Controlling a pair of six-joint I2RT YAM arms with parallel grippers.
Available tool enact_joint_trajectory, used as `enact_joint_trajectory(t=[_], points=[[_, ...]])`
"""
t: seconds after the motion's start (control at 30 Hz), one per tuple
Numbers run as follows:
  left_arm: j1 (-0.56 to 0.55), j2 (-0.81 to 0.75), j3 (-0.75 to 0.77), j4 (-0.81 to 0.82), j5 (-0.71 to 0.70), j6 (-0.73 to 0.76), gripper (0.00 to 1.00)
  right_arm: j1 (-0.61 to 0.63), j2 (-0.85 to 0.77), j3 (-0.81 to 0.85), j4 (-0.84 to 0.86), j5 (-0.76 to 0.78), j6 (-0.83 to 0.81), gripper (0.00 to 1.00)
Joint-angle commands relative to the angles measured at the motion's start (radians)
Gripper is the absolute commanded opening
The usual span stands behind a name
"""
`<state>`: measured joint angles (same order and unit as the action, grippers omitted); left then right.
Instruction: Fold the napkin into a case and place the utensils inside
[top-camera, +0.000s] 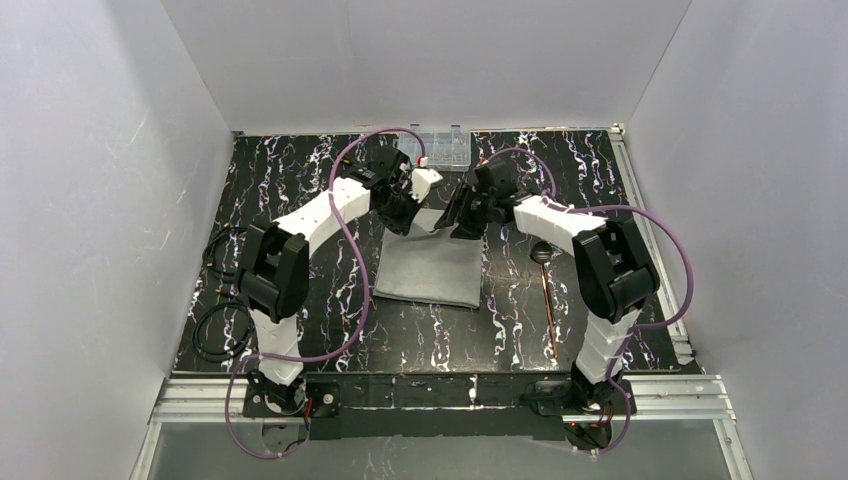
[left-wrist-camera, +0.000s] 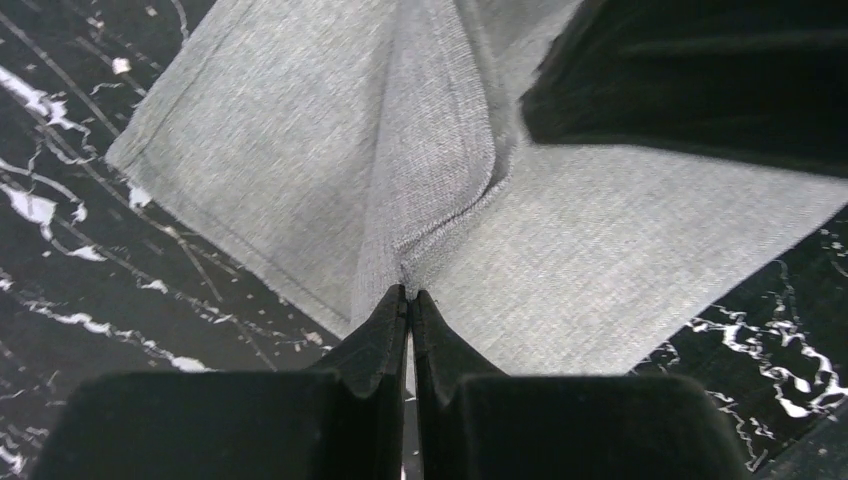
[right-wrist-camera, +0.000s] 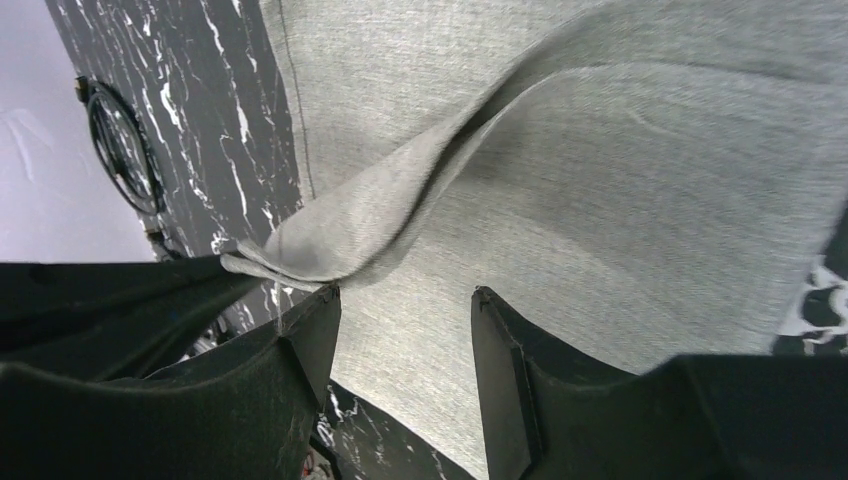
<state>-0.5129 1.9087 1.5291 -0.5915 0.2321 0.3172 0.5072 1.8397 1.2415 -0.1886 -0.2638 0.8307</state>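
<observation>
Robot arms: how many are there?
2. The left arm stands left of the napkin, the right arm right of it; both reach its far edge. None looks hidden.

We lose the napkin (left-wrist-camera: 280, 150) past the left gripper (left-wrist-camera: 410, 297): beyond the fingertips it runs off the top edge, and right of them a dark blurred bulk (left-wrist-camera: 700, 80) (we cannot name it) covers it. The right gripper (right-wrist-camera: 405, 295) hides part of its far edge behind its fingers. From above, one thin utensil can be made out.
</observation>
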Motion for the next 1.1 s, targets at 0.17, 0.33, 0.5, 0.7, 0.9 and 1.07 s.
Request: enact_joint_trajectory(t=[0.17,0.33,0.5,0.7,0.9,1.07], points=[[-0.003,-0.041,-0.001,-0.024,0.096,-0.028,0.0,0.031,0.035,0.001,0.099,0.021,0.124,0.58],[-0.003,-0.045,-0.009,-0.021,0.088,-0.026,0.0,0.027,0.022,-0.025,0.097,0.051,0.132,0.59],[-0.003,-0.05,-0.014,-0.021,0.081,-0.025,0.0,0.01,0.006,-0.035,0.077,0.083,0.127,0.59],[-0.003,-0.059,-0.015,-0.021,0.081,-0.029,0.0,0.006,0.011,-0.046,0.064,0.109,0.134,0.58],[-0.003,-0.066,-0.018,-0.021,0.073,-0.022,0.0,0.004,0.01,-0.046,0.054,0.146,0.14,0.57],[-0.003,-0.068,-0.018,-0.018,0.076,-0.025,0.0,0.005,0.038,-0.021,0.063,0.13,0.153,0.56]])
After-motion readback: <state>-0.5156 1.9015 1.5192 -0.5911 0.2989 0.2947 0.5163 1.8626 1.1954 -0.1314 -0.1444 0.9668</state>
